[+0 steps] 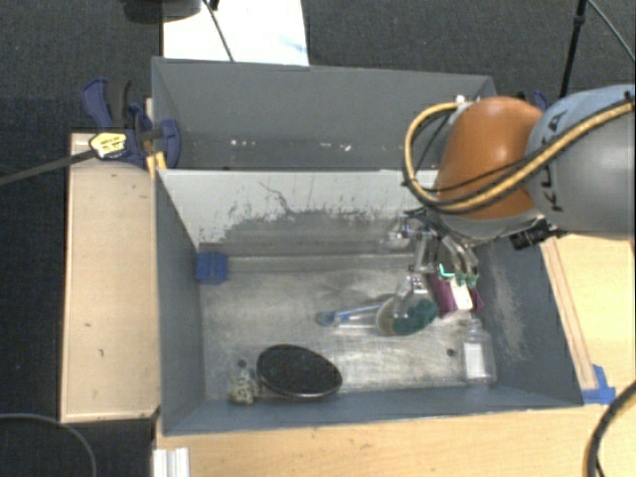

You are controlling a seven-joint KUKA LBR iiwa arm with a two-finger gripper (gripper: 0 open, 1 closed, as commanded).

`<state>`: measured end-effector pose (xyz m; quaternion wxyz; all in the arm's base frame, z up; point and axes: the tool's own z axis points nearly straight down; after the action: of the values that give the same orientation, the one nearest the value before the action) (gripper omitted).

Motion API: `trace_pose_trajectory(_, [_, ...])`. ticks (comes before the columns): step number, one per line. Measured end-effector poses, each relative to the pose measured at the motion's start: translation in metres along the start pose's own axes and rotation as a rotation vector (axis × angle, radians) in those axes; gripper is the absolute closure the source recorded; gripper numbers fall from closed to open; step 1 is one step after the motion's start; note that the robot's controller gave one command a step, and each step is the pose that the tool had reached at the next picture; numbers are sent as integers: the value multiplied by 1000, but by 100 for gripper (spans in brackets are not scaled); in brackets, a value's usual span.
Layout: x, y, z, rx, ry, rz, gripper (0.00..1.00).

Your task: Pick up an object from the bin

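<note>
One rounded teal thing [415, 317] lies just under the claw [425, 288], whose grip I cannot tell.

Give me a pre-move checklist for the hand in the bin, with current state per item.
1. Hand inside the bin walls, right side: ok.
2. Things under the hand: teal round thing, purple thing: ok.
3. One target standing apart: not ok; those two and the blue stick lie crowded together.
4. Something already in the hand: cannot tell.
5. Black oval disc and blue block away from the hand: ok.
</note>
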<state>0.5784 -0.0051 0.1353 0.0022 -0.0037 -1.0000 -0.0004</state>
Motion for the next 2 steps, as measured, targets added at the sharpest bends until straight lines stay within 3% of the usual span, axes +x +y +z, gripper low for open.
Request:
trace_pose_trajectory(1, [9, 0, 60, -3, -3, -207, 0])
trace_pose_trajectory(2, [8, -1, 59, -1, -9, -207, 100])
